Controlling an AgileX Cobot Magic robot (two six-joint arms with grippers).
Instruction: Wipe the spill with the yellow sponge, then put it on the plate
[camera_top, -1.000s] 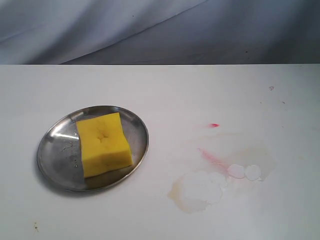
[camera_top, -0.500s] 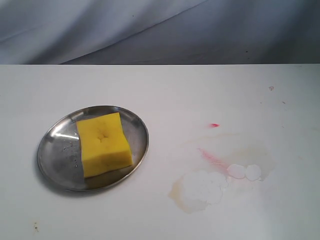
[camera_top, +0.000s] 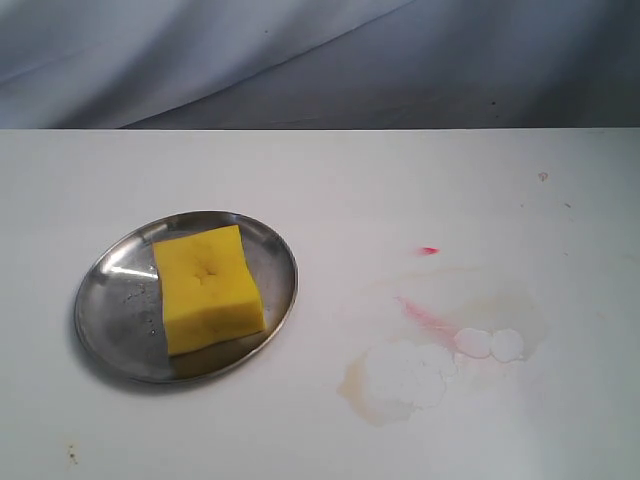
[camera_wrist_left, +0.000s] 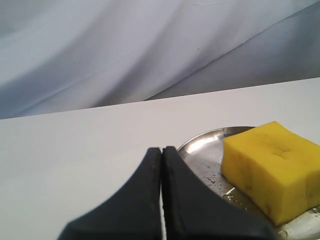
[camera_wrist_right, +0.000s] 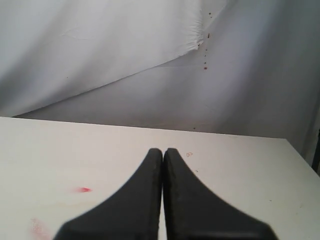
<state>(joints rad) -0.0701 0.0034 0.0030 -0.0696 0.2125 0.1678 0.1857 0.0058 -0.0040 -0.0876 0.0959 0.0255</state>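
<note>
The yellow sponge (camera_top: 207, 288) lies flat on the steel plate (camera_top: 110, 310) at the left of the white table; the left wrist view shows the sponge (camera_wrist_left: 275, 167) and the plate (camera_wrist_left: 205, 155) too. The spill (camera_top: 400, 380) is a pale watery smear with tan edges and bubbles at the lower right of the table. Neither gripper appears in the exterior view. My left gripper (camera_wrist_left: 162, 150) is shut and empty, short of the plate's rim. My right gripper (camera_wrist_right: 163, 151) is shut and empty over bare table.
Thin pink-red streaks (camera_top: 428, 318) and a small red mark (camera_top: 429, 250) lie above the spill; the mark (camera_wrist_right: 84, 189) shows in the right wrist view. Two white bubbles (camera_top: 490, 344) sit beside the smear. Grey cloth (camera_top: 300, 60) hangs behind the table's far edge.
</note>
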